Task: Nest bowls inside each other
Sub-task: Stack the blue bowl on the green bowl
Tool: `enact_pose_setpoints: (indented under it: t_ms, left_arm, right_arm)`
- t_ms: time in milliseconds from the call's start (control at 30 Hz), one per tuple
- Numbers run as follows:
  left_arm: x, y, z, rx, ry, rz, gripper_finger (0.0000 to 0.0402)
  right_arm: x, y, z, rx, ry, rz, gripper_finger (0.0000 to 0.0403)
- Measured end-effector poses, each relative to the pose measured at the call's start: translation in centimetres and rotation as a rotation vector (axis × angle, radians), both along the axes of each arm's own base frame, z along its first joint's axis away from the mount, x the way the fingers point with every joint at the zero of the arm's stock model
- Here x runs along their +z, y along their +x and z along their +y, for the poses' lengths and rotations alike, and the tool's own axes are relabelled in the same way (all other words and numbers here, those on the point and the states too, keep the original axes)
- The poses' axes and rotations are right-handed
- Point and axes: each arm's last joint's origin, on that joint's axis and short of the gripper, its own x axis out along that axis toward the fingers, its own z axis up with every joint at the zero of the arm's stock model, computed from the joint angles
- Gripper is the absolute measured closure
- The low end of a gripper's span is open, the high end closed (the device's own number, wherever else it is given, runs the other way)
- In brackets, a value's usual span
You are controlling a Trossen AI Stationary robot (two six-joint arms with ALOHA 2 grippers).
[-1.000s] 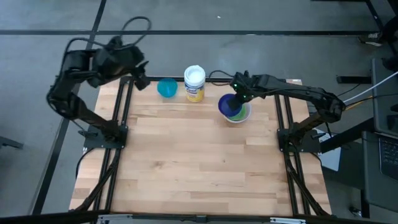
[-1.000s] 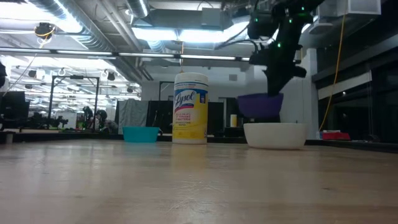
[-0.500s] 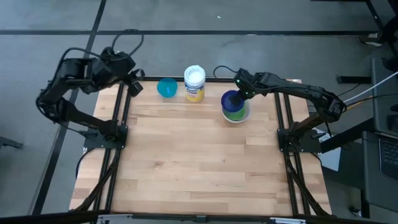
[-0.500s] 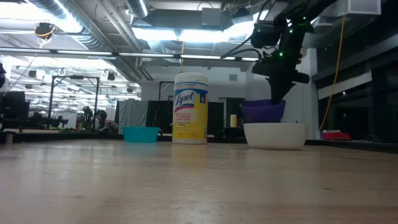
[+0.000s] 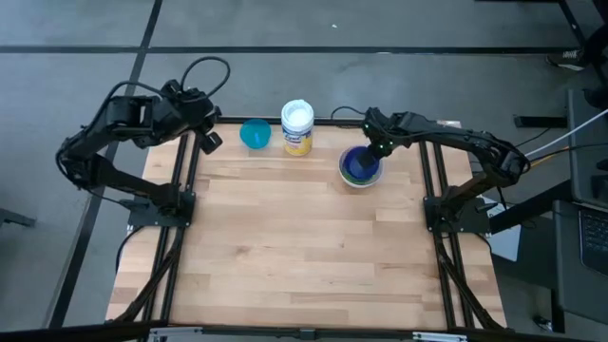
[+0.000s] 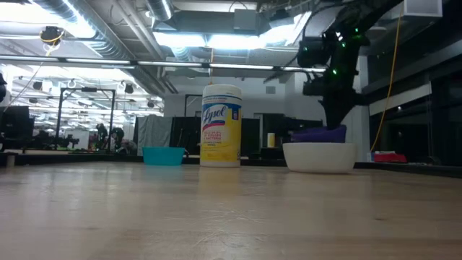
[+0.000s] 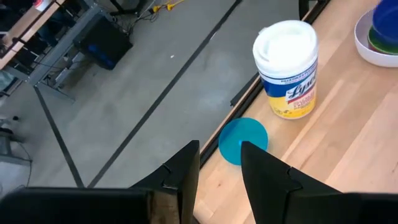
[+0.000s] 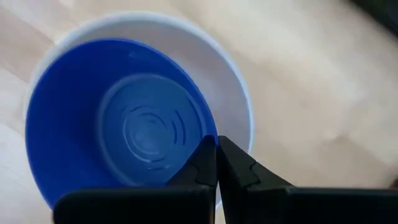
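Note:
A dark blue bowl (image 5: pixel 359 165) sits low inside the white bowl (image 5: pixel 362 180) at the table's far right, over a green bowl (image 7: pixel 380 41) nested there. My right gripper (image 5: pixel 377 150) stands above the stack's far right side, shut on the blue bowl. In the low view the blue bowl (image 6: pixel 317 134) shows just above the white bowl's (image 6: pixel 320 156) rim. A teal bowl (image 5: pixel 255 134) rests on its base at the far edge. My left gripper (image 5: pixel 207 141) hangs open and empty above the far left corner, left of the teal bowl (image 7: pixel 244 141). My right gripper pinches the blue bowl's rim (image 8: pixel 209 133) on its far right side, one finger inside the bowl and one outside it. The fingers come steeply from above. The bowl is down in the white bowl (image 8: pixel 239 93), its held side tilted slightly higher.
An upright yellow-labelled wipes container with a white lid (image 5: pixel 297 126) stands between the teal bowl and the white bowl's stack at the far edge. The wooden tabletop (image 5: pixel 304 247) spreads bare toward the near edge. Black frame rails (image 5: pixel 178 218) run along both sides.
My right gripper has gone down and a little toward the table's right edge, lowering the blue bowl from clear above the white bowl to deep inside it. My left arm has folded back and sunk somewhat at the far left corner.

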Motion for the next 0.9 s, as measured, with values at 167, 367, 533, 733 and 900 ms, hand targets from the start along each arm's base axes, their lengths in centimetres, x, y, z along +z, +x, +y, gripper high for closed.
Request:
enact_pose_setpoints:
  t_ms: [167,367,533,733,900]
  left_arm:
    - [0.3,-0.8,-0.1,0.004,0.008,-0.020,0.0288]
    - [0.5,-1.3,-0.2,0.009,0.019,-0.044,0.0288]
    - [0.6,-1.3,-0.2,0.009,0.020,-0.050,0.0288]
    - [0.6,-1.3,-0.2,-0.001,0.027,-0.044,0.0288]
    - [0.6,-1.2,-0.2,-0.006,0.022,-0.047,0.0288]
  right_arm:
    - [-2.4,-0.3,1.0,0.000,0.044,0.002,0.0402]
    - [-2.5,0.7,0.8,-0.004,0.006,-0.114,0.0402]
    - [-2.5,0.6,0.4,-0.009,0.020,-0.139,0.0400]
    - [-2.5,0.6,0.5,0.014,0.054,-0.156,0.0379]
    - [-2.4,0.7,0.6,0.027,0.079,-0.172,0.0349]
